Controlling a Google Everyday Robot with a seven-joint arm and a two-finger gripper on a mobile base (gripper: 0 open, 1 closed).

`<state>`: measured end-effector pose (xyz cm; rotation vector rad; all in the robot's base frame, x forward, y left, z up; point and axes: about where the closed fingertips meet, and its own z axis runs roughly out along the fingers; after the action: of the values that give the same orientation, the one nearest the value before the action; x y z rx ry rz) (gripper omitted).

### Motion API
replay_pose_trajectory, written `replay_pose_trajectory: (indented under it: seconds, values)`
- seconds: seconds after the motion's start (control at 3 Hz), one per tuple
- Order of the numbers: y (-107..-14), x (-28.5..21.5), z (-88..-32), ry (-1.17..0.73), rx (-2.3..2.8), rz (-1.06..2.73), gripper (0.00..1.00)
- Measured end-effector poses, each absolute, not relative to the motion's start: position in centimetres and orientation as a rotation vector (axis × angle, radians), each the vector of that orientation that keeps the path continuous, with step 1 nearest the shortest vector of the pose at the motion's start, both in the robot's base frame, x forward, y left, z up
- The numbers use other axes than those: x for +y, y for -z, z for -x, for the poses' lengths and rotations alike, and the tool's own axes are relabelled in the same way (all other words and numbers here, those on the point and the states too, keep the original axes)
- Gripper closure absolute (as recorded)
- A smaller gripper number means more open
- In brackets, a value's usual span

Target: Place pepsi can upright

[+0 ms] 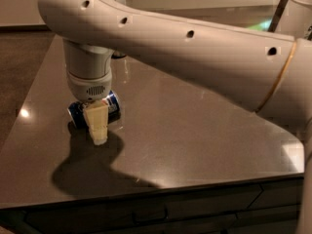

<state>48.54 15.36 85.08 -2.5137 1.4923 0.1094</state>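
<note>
The pepsi can is dark blue with a white, red and blue logo. It lies on its side at the left of the dark grey table, with its ends pointing left and right. My gripper hangs from the white wrist straight down over the middle of the can. Its cream-coloured front part covers the can's centre and reaches down to the tabletop in front of it. The far side of the can and the rest of the gripper are hidden behind the wrist.
The big white arm spans the upper part of the view from the right. The table's left edge lies close to the can and its front edge runs along the bottom. A small dark object sits behind the wrist at the back.
</note>
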Motion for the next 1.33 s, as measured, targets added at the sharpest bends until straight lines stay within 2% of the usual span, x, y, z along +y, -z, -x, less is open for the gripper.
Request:
replay_pose_trajectory:
  seconds: [1.0, 1.33]
  values:
    - [-86.8, 14.7, -50.1, -0.084, 1.500, 2.508, 0.86]
    - [-89.8, 13.3, -49.9, -0.173, 1.503, 2.432, 1.00]
